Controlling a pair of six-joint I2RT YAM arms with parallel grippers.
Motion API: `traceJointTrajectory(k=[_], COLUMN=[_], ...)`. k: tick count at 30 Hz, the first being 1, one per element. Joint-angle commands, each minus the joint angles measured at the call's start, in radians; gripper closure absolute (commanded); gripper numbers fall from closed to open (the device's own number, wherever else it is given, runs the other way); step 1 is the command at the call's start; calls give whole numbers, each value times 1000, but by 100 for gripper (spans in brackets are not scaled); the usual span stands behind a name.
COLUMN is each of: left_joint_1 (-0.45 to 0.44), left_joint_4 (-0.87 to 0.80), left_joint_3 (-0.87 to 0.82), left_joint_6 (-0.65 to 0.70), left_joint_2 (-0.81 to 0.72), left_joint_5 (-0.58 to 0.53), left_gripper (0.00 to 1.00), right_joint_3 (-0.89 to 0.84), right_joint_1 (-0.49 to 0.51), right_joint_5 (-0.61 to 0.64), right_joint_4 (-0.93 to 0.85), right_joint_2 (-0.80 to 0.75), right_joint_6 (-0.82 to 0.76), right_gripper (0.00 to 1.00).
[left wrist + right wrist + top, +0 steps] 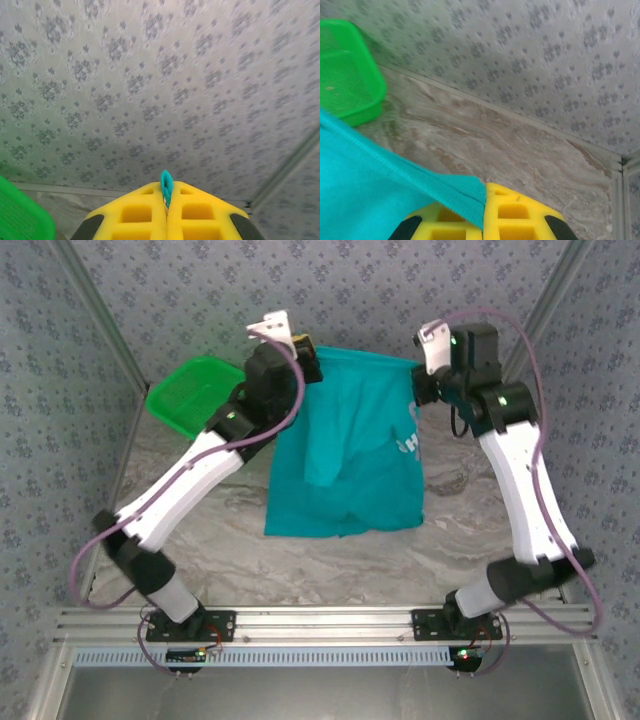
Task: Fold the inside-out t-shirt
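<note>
The teal t-shirt (pixel 350 445) hangs stretched between both raised grippers, its lower part resting on the marble table (pixel 230 550); part of some white lettering shows near its right edge. My left gripper (pixel 308 362) is shut on the shirt's top left corner. In the left wrist view a loop of teal cloth (pixel 166 186) pokes out between the yellow fingers (pixel 135 212). My right gripper (pixel 422 370) is shut on the top right corner. In the right wrist view the teal hem (pixel 420 187) drapes over the left yellow finger (pixel 520 217).
A bright green mesh basket (pixel 192 392) sits at the back left of the table, also in the right wrist view as the basket (pixel 345 75). Patterned walls (pixel 350 290) enclose the table. A metal rail (pixel 320 625) runs along the near edge.
</note>
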Motion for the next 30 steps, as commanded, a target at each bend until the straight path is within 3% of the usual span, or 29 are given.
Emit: traceJointTrajectory(k=[1, 4, 8, 9, 11, 16, 19, 21, 23, 26, 30], left_joint_1=[52, 72, 98, 99, 99, 99, 99, 99, 97, 99, 82], left_joint_4=[100, -52, -248, -242, -219, -356, -497, -491, -362, -171, -258], left_joint_3=[202, 574, 1223, 1286, 1251, 1042, 836, 541, 157, -390, -848], left_joint_6=[114, 152, 153, 151, 140, 25, -10, -53, -126, -351, -638], left_joint_2=[129, 325, 623, 645, 607, 440, 334, 209, 49, -202, -483], left_joint_5=[-71, -78, -33, -41, -42, 12, 57, 78, 108, 101, 96], left_gripper=[100, 100, 100, 100, 100, 100, 100, 100, 100, 99, 89], right_joint_3=[192, 479, 835, 863, 841, 557, 169, -139, -381, -704, -1009], right_joint_1=[-79, -65, -66, -62, -57, -14, 53, 93, 138, 270, 537], right_joint_5=[45, 99, 143, 155, 166, 138, 178, 228, 249, 297, 407], right_joint_4=[47, -1, -34, -22, 12, 41, 121, 204, 244, 266, 223], right_joint_2=[117, 272, 397, 396, 354, 162, -8, -144, -264, -424, -544], right_joint_6=[20, -11, -26, -35, -56, -96, -153, -160, -140, -86, 40], right_gripper=[100, 100, 100, 100, 100, 100, 100, 100, 100, 100, 97])
